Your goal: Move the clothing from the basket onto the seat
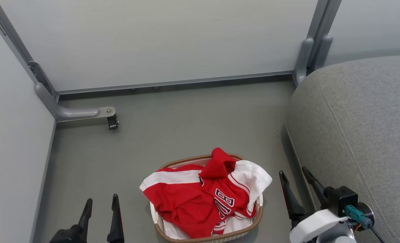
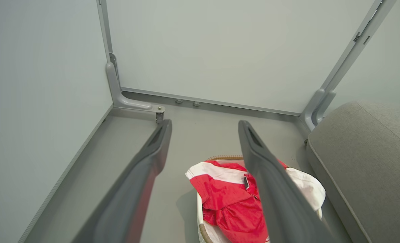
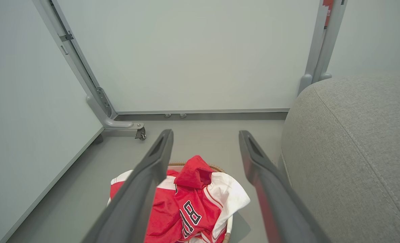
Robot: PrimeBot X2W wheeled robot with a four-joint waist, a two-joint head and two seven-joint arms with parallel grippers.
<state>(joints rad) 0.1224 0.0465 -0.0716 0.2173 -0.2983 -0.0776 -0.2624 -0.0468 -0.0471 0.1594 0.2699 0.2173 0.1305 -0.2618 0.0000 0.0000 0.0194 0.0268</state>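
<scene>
Dark plastic, two long fingers apiece.

- Left gripper [image 1: 102, 199]: fingers parted, nothing held. It is well above the floor [image 1: 152, 135], just left of the basket [image 1: 183, 161].
- Right gripper [image 1: 293, 172]: likewise spread and empty, in the gap between basket and seat [image 1: 362, 135].
- The pair flank the load, probably so that either can reach in.
- Clothing [image 1: 193, 199]: red with white bands, one piece lettered. It is heaped in the basket and spills over the rim. The raised fold on top looks the easiest place to pinch.
- Basket: on the grey floor, near the seat, so the carry should be short.
- Seat: grey woven cloth, nothing on the part shown.
- Task: not yet begun.
</scene>
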